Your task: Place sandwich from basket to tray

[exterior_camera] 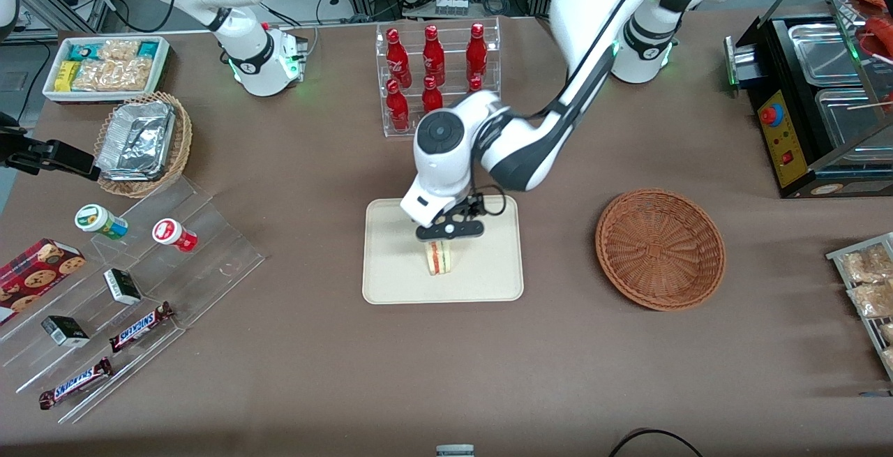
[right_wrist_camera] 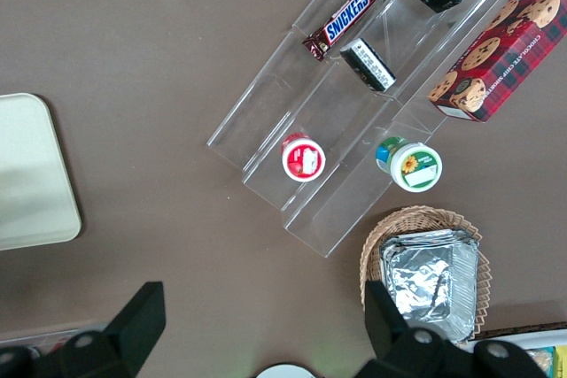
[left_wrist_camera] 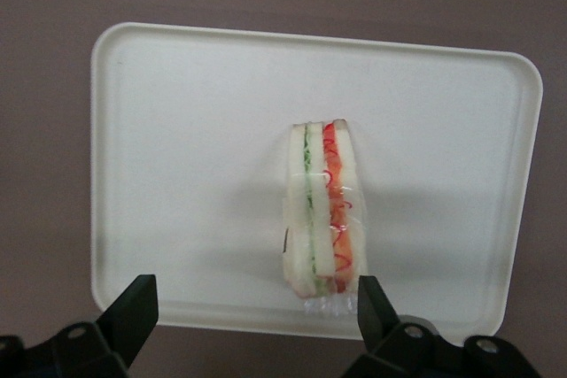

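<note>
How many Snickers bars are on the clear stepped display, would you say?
2: one Snickers bar on a lower step, another nearest the camera. The gripper is open above the sandwich.

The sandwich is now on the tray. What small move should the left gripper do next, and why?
Probably lift straight up. The sandwich already stands on the tray, the brown basket is empty, and the gripper hangs just above the sandwich with its fingers open and clear of it, so rising should not tip it.

You see the hand [exterior_camera: 447,231] directly above the sandwich [exterior_camera: 439,257], which stands on the tray [exterior_camera: 391,268]; the basket [exterior_camera: 660,248] sits apart.
</note>
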You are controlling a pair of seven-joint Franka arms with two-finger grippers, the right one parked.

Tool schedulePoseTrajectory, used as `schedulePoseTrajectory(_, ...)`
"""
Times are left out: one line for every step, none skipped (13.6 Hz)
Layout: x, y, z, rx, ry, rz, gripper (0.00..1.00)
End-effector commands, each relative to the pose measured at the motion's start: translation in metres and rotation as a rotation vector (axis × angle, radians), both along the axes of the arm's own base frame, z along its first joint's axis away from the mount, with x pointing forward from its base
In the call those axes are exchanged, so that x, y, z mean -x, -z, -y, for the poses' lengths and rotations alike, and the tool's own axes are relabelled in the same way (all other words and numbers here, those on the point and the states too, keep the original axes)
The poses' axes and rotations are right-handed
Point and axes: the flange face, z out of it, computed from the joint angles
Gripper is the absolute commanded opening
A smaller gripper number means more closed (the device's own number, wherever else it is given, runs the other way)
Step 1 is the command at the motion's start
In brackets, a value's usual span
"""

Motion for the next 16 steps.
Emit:
schedulePoseTrajectory(-0.001,-0.066,-0.039,-0.032,-0.064,-0.016,0.99)
schedulePoseTrajectory(-0.007,-0.088,-0.059,-0.045,-0.093,-0.023,0.99)
schedulePoseTrajectory(-0.006,-0.105,-0.073,-0.065,-0.117,-0.037,0.99)
schedulePoseTrajectory(-0.003,-0.128,-0.088,-0.084,-0.129,-0.044,0.99)
schedulePoseTrajectory(-0.015,-0.147,-0.121,-0.096,-0.172,-0.055,0.99)
schedulePoseTrajectory(-0.018,-0.170,-0.143,-0.094,-0.188,-0.047,0.99)
schedulePoseTrajectory(-0.020,-0.186,-0.165,-0.100,-0.176,-0.052,0.99)
schedulePoseTrajectory(-0.024,-0.200,-0.190,-0.107,-0.169,-0.072,0.99)
schedulePoseTrajectory(-0.026,-0.207,-0.208,-0.114,-0.157,-0.089,0.99)
schedulePoseTrajectory(-0.028,-0.215,-0.227,-0.119,-0.142,-0.100,0.99)
schedulePoseTrajectory(-0.034,-0.219,-0.247,-0.122,-0.128,-0.109,0.99)
schedulePoseTrajectory(-0.039,-0.228,-0.272,-0.118,-0.117,-0.109,0.99)
schedulePoseTrajectory(-0.044,-0.237,-0.297,-0.113,-0.093,-0.112,0.99)
schedulePoseTrajectory(-0.046,-0.248,-0.321,-0.108,-0.060,-0.113,0.99)
schedulePoseTrajectory(-0.051,-0.256,-0.353,-0.100,-0.037,-0.113,0.99)
schedulePoseTrajectory(-0.054,-0.261,-0.377,-0.073,-0.005,-0.120,0.99)
